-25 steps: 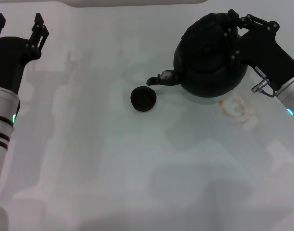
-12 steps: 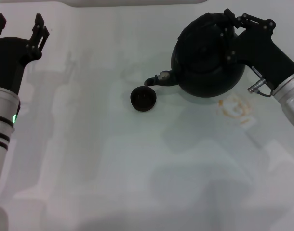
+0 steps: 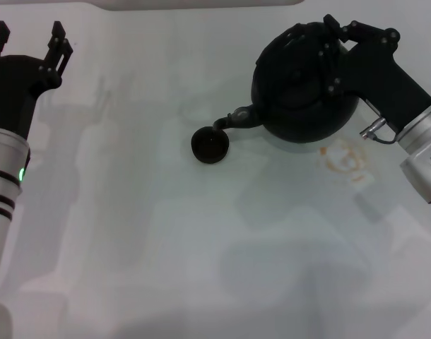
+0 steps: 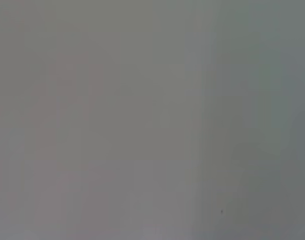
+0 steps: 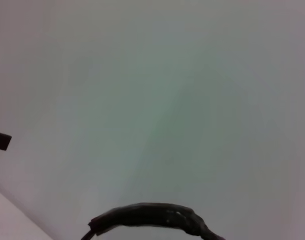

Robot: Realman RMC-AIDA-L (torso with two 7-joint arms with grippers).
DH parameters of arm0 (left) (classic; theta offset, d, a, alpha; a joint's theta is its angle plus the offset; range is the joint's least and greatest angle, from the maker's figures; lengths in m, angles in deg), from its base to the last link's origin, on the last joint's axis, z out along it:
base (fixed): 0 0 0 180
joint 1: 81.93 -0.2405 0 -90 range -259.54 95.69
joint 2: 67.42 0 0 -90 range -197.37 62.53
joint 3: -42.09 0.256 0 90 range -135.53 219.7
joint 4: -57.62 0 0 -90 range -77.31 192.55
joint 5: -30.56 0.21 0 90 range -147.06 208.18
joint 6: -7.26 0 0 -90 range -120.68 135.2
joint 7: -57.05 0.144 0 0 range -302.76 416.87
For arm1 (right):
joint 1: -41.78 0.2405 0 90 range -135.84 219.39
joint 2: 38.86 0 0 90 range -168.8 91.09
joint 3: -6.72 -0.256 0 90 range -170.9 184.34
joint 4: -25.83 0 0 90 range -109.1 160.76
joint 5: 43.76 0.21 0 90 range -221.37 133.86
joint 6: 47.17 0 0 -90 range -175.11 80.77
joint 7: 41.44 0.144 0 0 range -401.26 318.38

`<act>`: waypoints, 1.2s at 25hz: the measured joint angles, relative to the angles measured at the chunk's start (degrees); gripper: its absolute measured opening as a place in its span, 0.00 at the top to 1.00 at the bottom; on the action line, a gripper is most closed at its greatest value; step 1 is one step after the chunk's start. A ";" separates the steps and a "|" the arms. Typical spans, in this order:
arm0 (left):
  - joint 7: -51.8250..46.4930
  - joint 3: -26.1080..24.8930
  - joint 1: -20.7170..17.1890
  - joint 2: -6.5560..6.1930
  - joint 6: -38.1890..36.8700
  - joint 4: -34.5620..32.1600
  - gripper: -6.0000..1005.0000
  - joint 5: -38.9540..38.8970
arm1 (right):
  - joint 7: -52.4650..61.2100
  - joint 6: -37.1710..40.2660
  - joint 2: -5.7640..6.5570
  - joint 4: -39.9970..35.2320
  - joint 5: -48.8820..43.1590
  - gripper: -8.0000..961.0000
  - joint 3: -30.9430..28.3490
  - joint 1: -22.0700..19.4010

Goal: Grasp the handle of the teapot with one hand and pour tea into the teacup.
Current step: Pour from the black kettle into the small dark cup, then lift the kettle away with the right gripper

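The matte black teapot (image 3: 304, 88) tilts, its spout just over the small dark teacup (image 3: 210, 145).

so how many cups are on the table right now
1. The teacup sits on the table just off the spout tip of the teapot, which the right hand holds by the handle. No other cup shows, though the pot could hide something behind it.

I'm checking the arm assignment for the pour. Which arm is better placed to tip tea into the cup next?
The right. The right gripper is clamped at the teapot top, and its spout sits by the teacup. The left gripper is open far off at the table's left.
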 joint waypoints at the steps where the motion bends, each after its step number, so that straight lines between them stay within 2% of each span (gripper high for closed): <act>1: 0.00 0.00 0.00 0.00 0.00 -0.03 0.14 0.00 | -0.28 0.00 0.00 -0.15 -0.10 0.86 0.00 0.01; 30: 0.00 0.00 -0.09 0.00 -0.12 -0.08 0.14 0.00 | -13.02 -0.68 -0.09 -1.39 -0.55 0.87 -0.44 0.14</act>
